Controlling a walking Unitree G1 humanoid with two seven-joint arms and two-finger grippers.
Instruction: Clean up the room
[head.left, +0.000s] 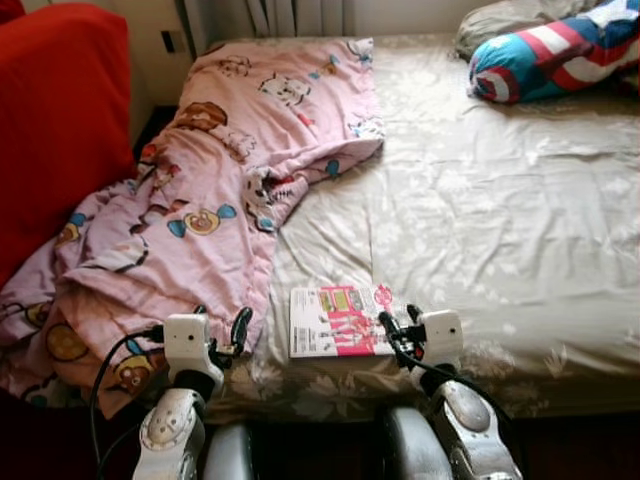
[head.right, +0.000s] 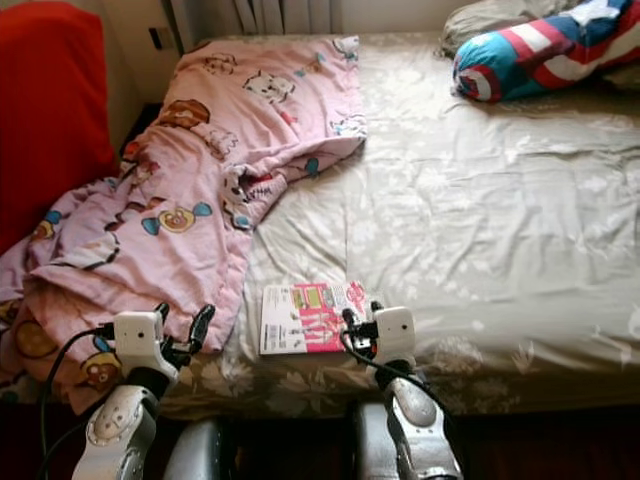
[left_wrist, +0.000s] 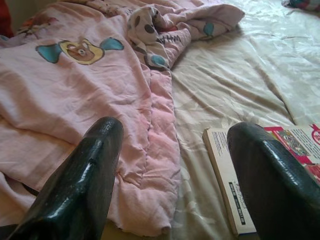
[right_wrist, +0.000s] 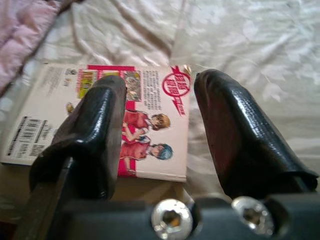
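The right gripper (right_wrist: 160, 130) stands wide and holds nothing, hovering at the near corner of a pink-and-white manga book (head.left: 338, 320) that lies flat just ahead of it by the bed's (head.left: 500, 230) front edge. The left gripper (left_wrist: 172, 165) also spreads wide and holds nothing, with the rumpled pink cartoon quilt (head.left: 200, 200) before it and the book just to its right. Beyond the right gripper, bare beige sheet runs to a striped pillow (head.left: 550, 50).
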